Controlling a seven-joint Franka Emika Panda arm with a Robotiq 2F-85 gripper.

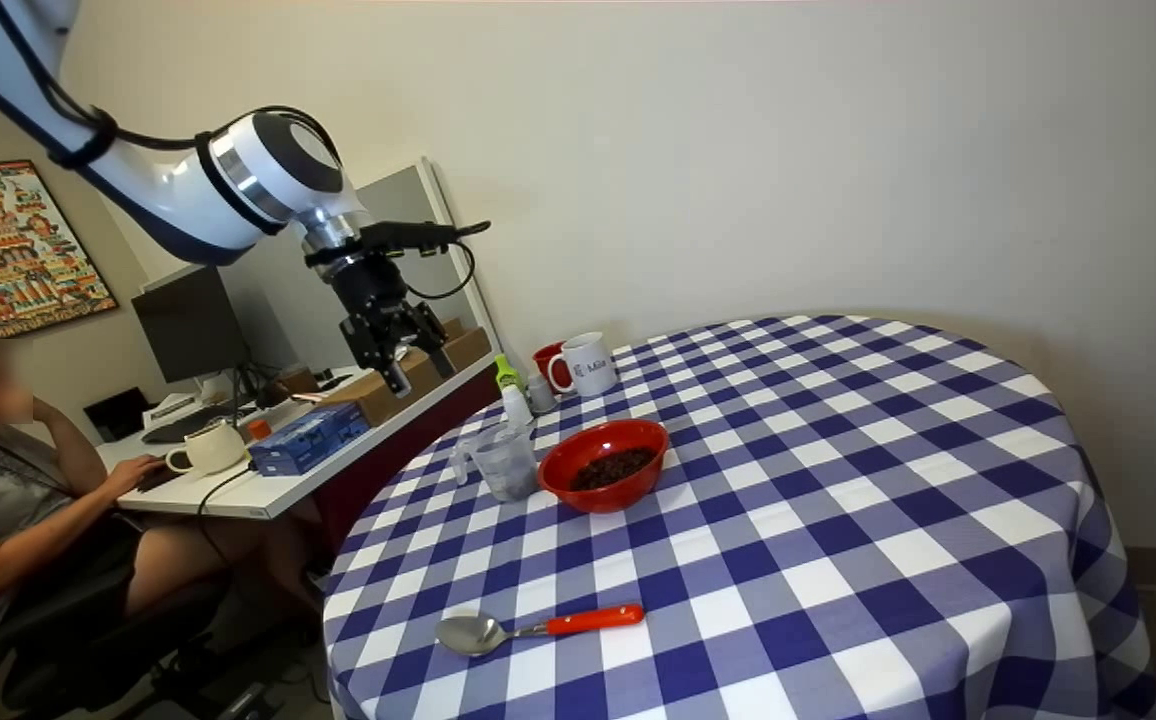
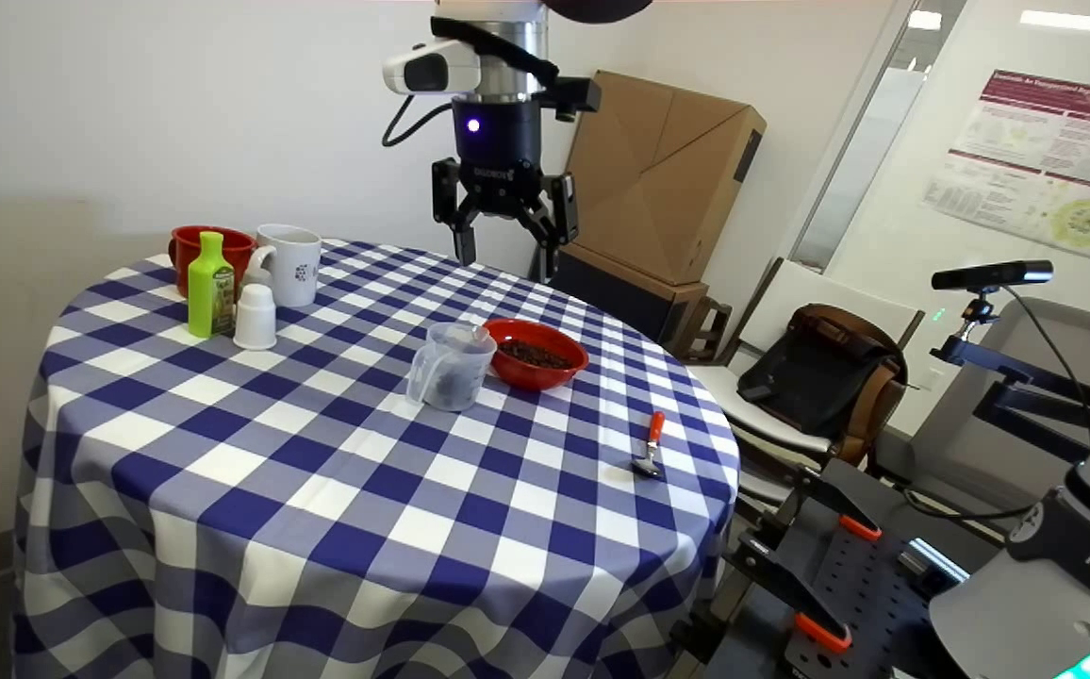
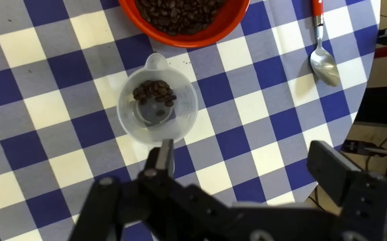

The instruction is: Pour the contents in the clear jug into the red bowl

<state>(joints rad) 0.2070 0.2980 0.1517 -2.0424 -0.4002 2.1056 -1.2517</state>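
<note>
The clear measuring jug [image 2: 459, 366] is set upright on the worktop [image 2: 347, 471], just beside the red bowl [image 2: 534, 379], toward which its spout [image 3: 156, 61] is turned. Its plastic is see-through with a whitish sheen; a heap of dark coffee beans [image 3: 162, 90] is gathered inside. The bowl is partly filled with more beans, and a red-handled spoon [image 1: 554, 626] is laid between it and the worktop's edge. The jug is placed well below the gripper [image 2: 505, 261], its handle [image 2: 417, 375] partly covered by one of the jaws in the wrist view; the jaws are spread wide. A white mug [image 2: 295, 269], a red mug [image 2: 239, 249], a lime-green bottle [image 2: 210, 294] and a white container [image 2: 255, 321] are grouped farther off.
</note>
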